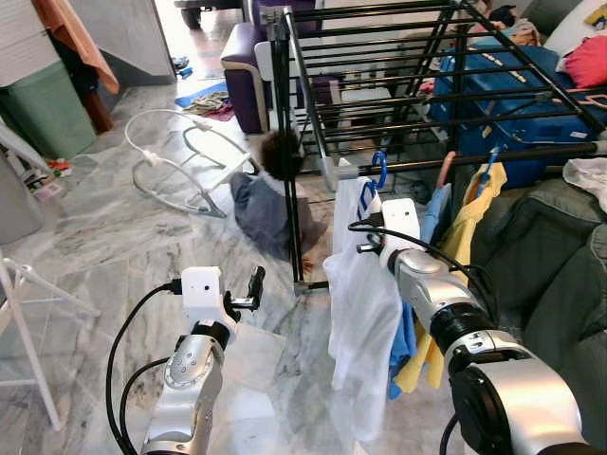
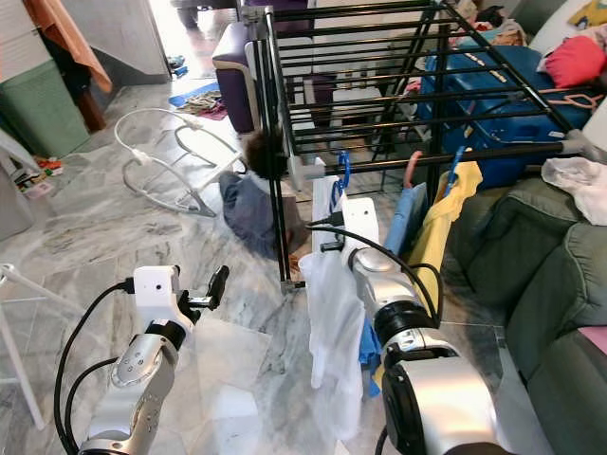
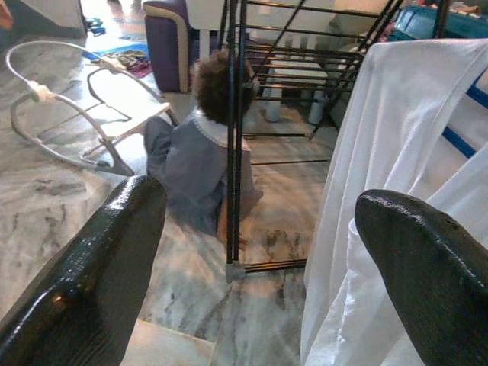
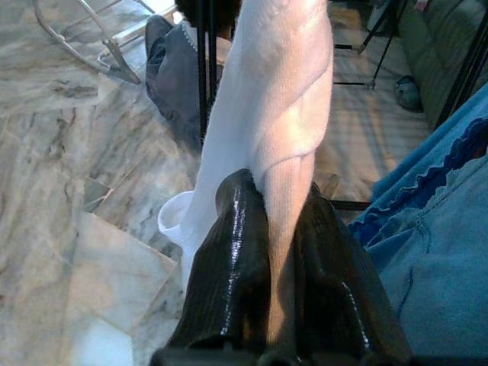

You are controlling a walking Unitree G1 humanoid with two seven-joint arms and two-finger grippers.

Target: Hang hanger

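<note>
While its 2 fingers pinch the white shirt (image 4: 267,137), the right gripper (image 4: 278,229) sits just below the blue hanger (image 1: 378,171) hooked on the drying rack (image 1: 398,104). Left gripper (image 3: 259,259), fingers apart, hovers beside the shirt, facing a seated person (image 3: 202,145).

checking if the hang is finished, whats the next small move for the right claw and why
Probably open the right claw and ease it back. It is shut on the white shirt, whose blue hanger hook already seems to sit over the drying rack's front rail, so the garment looks hung. The left claw is open, apart from the shirt. Whether the hook is fully seated is hard to tell.
</note>
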